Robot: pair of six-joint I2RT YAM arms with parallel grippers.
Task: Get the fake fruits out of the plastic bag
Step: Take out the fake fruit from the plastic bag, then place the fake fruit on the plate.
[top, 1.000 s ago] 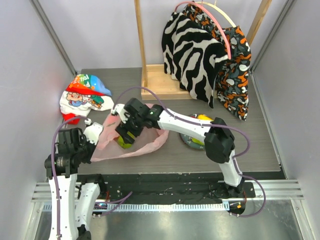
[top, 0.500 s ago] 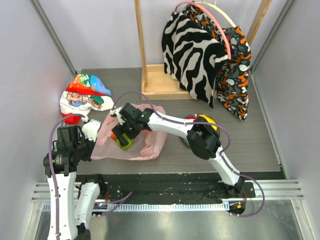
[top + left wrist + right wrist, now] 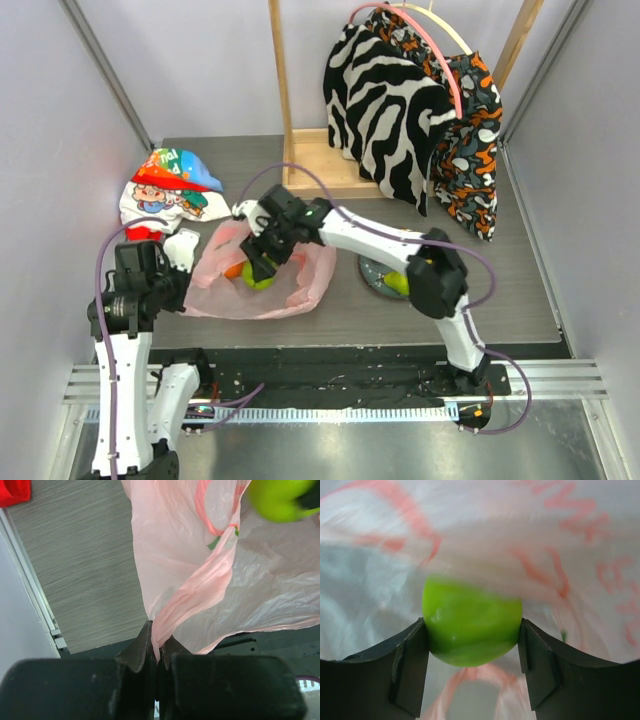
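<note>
Two fruits in pink bag [image 3: 305, 288], centre-left of top view: green fruit [image 3: 472, 625], orange fruit [image 3: 233, 270]. Right gripper [image 3: 472, 632] clamping green fruit at widest part; glossy, light, probably slippery. Left gripper [image 3: 157, 652] pinching floppy bag edge.

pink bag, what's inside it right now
Inside the pink bag, a green fruit sits clamped between the fingers of the right gripper, with an orange fruit beside it. Anything under the crumpled folds is hidden.
</note>
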